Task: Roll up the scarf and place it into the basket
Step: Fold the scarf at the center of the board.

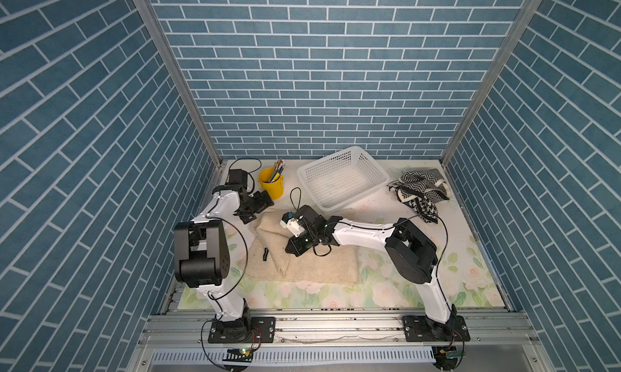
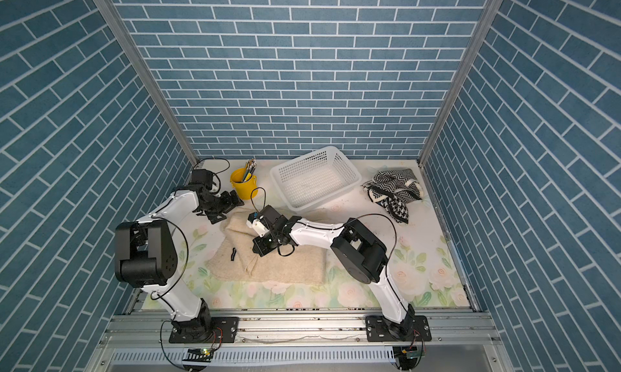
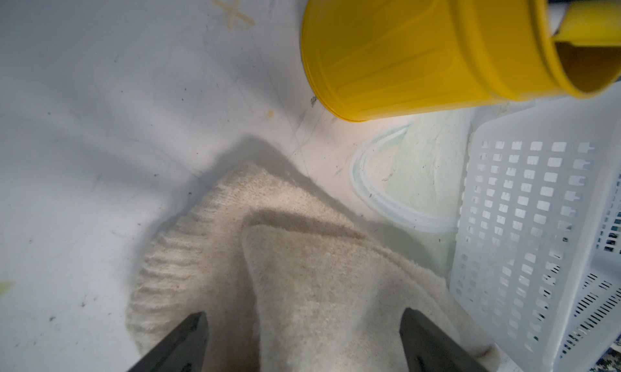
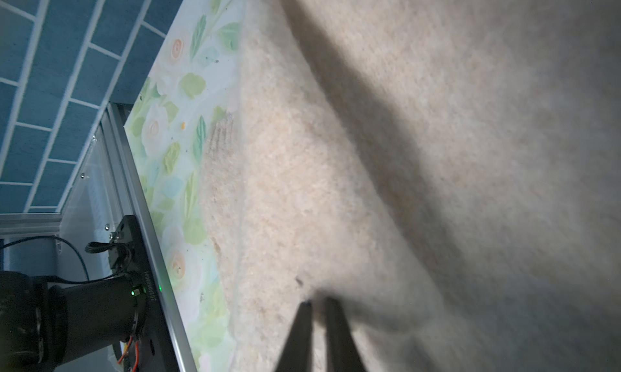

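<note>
While scarf (image 3: 302, 269) edge lies beside basket (image 3: 524, 219), left pincer (image 3: 304, 313) gapes.

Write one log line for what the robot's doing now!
left fingers: open over beige scarf corner | right fingers: nearly together on beige scarf, grip unclear | white basket: empty

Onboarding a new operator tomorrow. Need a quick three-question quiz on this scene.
1. True or false: the scarf lies inside the basket.
2. What stands closest to the left end effector? A) yellow bucket B) patterned cloth C) right arm's base
3. Is the left end effector open or shut?

Key: 1 false, the scarf lies spread outside the basket, which holds nothing; 2 A; 3 open, over a corner of the scarf.
</note>
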### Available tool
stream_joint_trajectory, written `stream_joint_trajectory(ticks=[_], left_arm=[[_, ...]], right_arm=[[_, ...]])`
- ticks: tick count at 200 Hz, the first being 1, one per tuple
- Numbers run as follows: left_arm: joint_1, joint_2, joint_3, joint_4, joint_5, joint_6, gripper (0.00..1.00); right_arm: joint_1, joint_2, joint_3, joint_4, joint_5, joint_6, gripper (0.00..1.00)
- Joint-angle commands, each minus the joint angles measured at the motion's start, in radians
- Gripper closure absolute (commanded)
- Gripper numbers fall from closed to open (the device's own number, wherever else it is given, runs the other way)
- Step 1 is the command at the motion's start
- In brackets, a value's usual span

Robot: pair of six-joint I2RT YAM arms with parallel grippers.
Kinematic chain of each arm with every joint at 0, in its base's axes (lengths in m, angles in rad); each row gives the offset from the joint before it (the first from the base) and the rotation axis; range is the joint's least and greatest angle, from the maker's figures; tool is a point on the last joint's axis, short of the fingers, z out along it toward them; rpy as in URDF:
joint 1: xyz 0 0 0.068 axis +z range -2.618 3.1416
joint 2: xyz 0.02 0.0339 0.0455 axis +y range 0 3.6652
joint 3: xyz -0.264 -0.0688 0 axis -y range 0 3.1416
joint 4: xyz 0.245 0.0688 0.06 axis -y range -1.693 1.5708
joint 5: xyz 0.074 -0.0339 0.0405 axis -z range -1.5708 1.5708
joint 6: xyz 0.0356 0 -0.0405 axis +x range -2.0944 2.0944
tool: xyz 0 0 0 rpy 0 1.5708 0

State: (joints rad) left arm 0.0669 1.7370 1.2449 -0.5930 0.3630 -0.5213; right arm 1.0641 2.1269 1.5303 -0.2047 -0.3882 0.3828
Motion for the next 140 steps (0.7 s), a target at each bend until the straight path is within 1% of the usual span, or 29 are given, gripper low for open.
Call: stream_joint_trajectory(ticks=[1, 18, 41, 66, 80, 84, 103, 110, 122, 140], left_arm=[[0.004, -0.035, -0.004, -0.021, -0.008, 0.018, 0.03], [0.007, -0.044, -0.008, -0.023, -0.012, 0.021, 0.02], [0.011, -0.047, -0.019, -0.021, -0.012, 0.022, 0.02], [0.013, -0.044, -0.021, -0.021, -0.012, 0.023, 0.02], [0.013, -0.046, -0.021, -0.021, -0.013, 0.024, 0.02], [0.013, -0.045, -0.021, -0.021, -0.013, 0.023, 0.02], [0.014, -0.044, -0.024, -0.018, -0.008, 0.02, 0.02], [0.014, -0.045, -0.025, -0.016, -0.006, 0.02, 0.02], [0.013, -0.047, -0.028, -0.017, -0.009, 0.021, 0.02], [0.016, -0.052, -0.031, -0.021, -0.013, 0.028, 0.02]], right_arm=[[0.0, -0.041, 0.018, -0.027, 0.059, -0.08, 0.32], [-0.004, -0.016, 0.046, -0.045, 0.059, -0.101, 0.28], [-0.012, 0.033, 0.078, -0.045, 0.039, -0.11, 0.28], [-0.014, 0.061, 0.119, -0.041, 0.02, -0.114, 0.35], [-0.015, 0.061, 0.139, -0.038, 0.021, -0.116, 0.42], [-0.015, 0.091, 0.149, -0.043, 0.022, -0.118, 0.46], [-0.015, 0.131, 0.204, -0.063, 0.019, -0.125, 0.64], [-0.015, 0.148, 0.231, -0.08, 0.017, -0.127, 0.76], [-0.015, 0.156, 0.245, -0.083, 0.018, -0.121, 1.0], [-0.011, 0.101, 0.196, -0.057, 0.038, -0.11, 1.0]])
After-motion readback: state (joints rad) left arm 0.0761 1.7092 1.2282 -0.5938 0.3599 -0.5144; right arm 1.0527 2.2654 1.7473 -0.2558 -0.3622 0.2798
